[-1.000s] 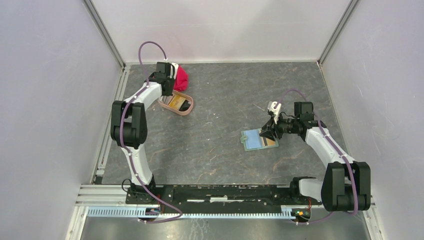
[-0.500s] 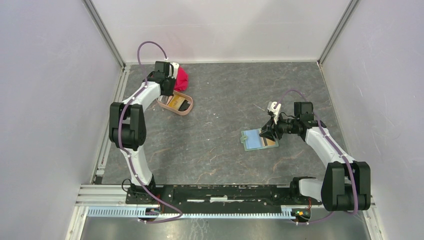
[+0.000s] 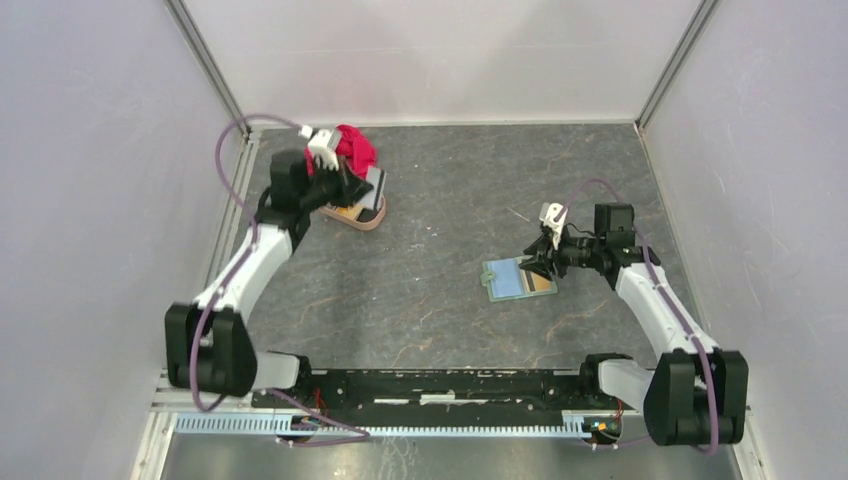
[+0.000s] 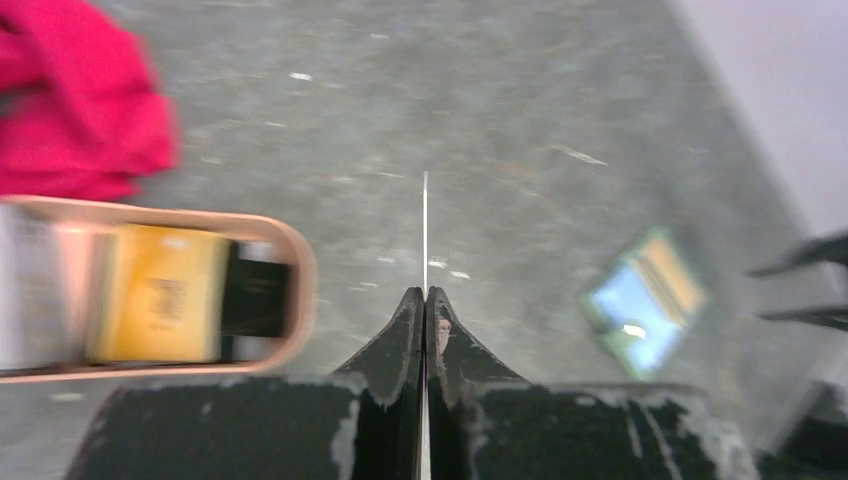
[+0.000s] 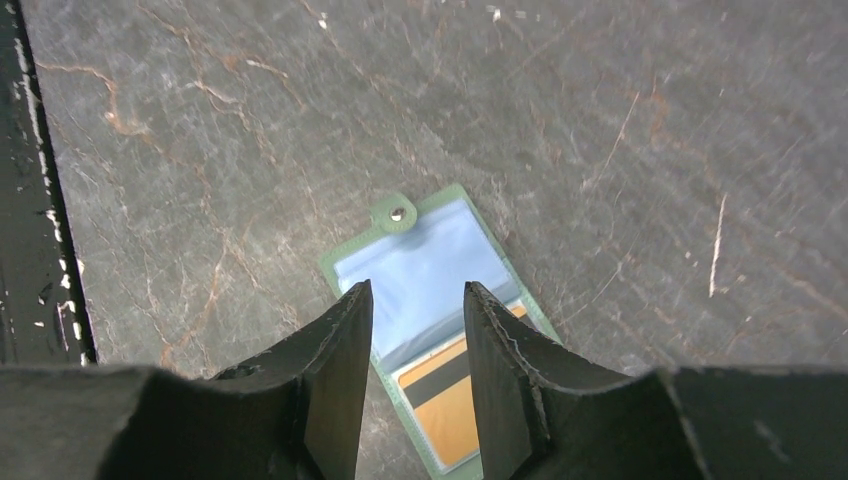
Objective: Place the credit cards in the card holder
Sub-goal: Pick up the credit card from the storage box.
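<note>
My left gripper [image 3: 352,186] [image 4: 425,292] is shut on a thin silvery-white credit card [image 3: 373,182], lifted well above the tray. In the left wrist view that card [image 4: 425,225] shows edge-on as a pale line between the jaws. More credit cards lie in the pinkish tray [image 3: 375,222] [image 4: 303,270]: an orange-gold one [image 4: 160,292] and a dark one [image 4: 255,300]. The sage-green card holder [image 3: 510,280] [image 5: 430,250] [image 4: 645,300] lies open at centre right with an orange, dark-striped card [image 5: 445,400] in its pocket. My right gripper [image 3: 530,266] [image 5: 418,300] hovers open over it, holding nothing.
A crumpled red cloth [image 3: 352,147] [image 4: 75,110] lies behind the tray at the back left. White walls with metal corner posts close the table on three sides. A black rail [image 3: 440,385] runs along the near edge between the arm bases.
My left arm has swung out and turned, raising the silvery card up from the tray, and its jaws have closed fully on it. The right arm and the card holder have hardly moved.
</note>
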`<action>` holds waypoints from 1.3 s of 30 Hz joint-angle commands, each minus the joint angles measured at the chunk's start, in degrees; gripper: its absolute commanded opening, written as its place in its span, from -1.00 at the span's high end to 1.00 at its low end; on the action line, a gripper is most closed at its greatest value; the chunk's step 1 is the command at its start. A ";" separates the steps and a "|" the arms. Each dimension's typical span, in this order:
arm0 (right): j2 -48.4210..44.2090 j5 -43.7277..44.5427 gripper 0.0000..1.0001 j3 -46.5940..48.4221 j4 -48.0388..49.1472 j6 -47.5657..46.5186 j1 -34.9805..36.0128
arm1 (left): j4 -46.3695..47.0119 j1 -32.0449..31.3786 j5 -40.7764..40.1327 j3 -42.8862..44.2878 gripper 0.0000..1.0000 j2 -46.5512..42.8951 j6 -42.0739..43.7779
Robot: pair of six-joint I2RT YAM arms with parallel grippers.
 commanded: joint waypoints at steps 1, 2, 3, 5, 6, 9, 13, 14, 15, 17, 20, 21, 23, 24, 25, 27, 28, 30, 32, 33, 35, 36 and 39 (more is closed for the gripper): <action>-4.12 -5.29 0.09 1.65 0.76 -1.29 -0.57 | 28.43 -2.20 17.38 -16.50 0.96 -9.52 -26.83; -4.66 -6.39 0.09 1.65 0.61 -1.20 -0.74 | 32.79 -3.43 16.91 -19.33 0.96 -12.38 -29.71; -5.14 -7.90 0.09 1.82 0.54 -0.84 -0.79 | 35.81 -5.34 15.31 -21.93 0.96 -14.27 -32.28; -6.05 -10.25 0.09 2.40 0.35 0.51 -0.72 | 40.97 -10.23 11.82 -26.12 0.96 -17.21 -36.35; -6.38 -11.63 0.09 3.04 -0.09 1.15 -0.81 | 42.72 -13.25 10.03 -27.46 0.95 -18.18 -37.45; -6.93 -16.95 0.08 5.23 -3.95 1.79 -0.78 | 48.18 -22.42 2.59 -31.32 0.96 -19.80 -39.81; -6.81 -21.08 0.08 9.75 -13.72 1.02 -0.80 | 58.82 -30.54 -5.98 -36.32 0.96 -19.56 -43.85; -6.80 -22.56 0.08 10.35 -15.71 1.74 -0.83 | 61.16 -32.80 -7.76 -37.20 0.96 -18.86 -44.24; -6.65 -24.84 0.09 10.20 -16.31 3.66 -0.82 | 63.86 -34.43 -9.11 -37.59 0.96 -17.64 -44.27; -7.16 -28.38 0.08 8.84 -14.96 8.38 -0.77 | 67.92 -37.72 -11.98 -38.01 0.96 -15.35 -44.29; -9.40 -30.16 0.06 5.82 -7.71 19.06 -0.75 | 74.68 -41.15 -15.70 -38.05 0.96 -11.31 -45.48; -9.93 -30.67 0.04 5.12 -7.29 20.18 -0.80 | 76.44 -42.21 -16.64 -37.76 0.96 -9.97 -45.72; -10.30 -31.19 0.01 4.64 -8.01 21.35 -0.82 | 78.67 -44.22 -17.41 -35.62 0.96 -7.25 -45.38; -10.24 -31.52 0.01 4.59 -8.07 22.27 -0.79 | 79.14 -44.99 -17.83 -34.72 0.96 -6.15 -45.17; -10.05 -31.83 0.01 4.67 -8.22 23.13 -0.79 | 79.40 -45.54 -18.35 -33.96 0.96 -5.24 -44.69; -9.28 -32.55 0.01 5.32 -9.54 23.25 -0.76 | 80.40 -46.63 -20.73 -33.14 0.96 -3.58 -43.81; -8.87 -32.85 0.01 5.78 -10.45 22.49 -0.73 | 80.80 -46.99 -21.04 -32.71 0.96 -2.64 -43.67; -7.62 -32.87 0.01 7.01 -12.56 20.98 -0.82 | 82.83 -47.74 -21.52 -31.88 0.96 -0.48 -43.65; -6.08 -32.86 0.01 8.36 -14.55 20.16 -0.82 | 84.58 -48.88 -22.05 -30.86 0.96 1.85 -43.64; -5.36 -32.90 0.01 8.89 -15.28 19.91 -0.78 | 84.80 -49.34 -22.10 -30.31 0.96 2.40 -43.58; -4.11 -32.89 0.01 10.12 -17.12 19.06 -0.77 | 85.28 -50.28 -22.57 -29.36 0.96 4.17 -43.33; -3.58 -32.94 0.00 11.09 -18.47 18.13 -0.77 | 85.75 -50.67 -22.79 -29.08 0.96 4.90 -43.22; -2.59 -32.95 0.00 13.23 -22.21 15.40 -0.82 | 86.13 -51.38 -23.92 -28.36 0.96 6.43 -42.74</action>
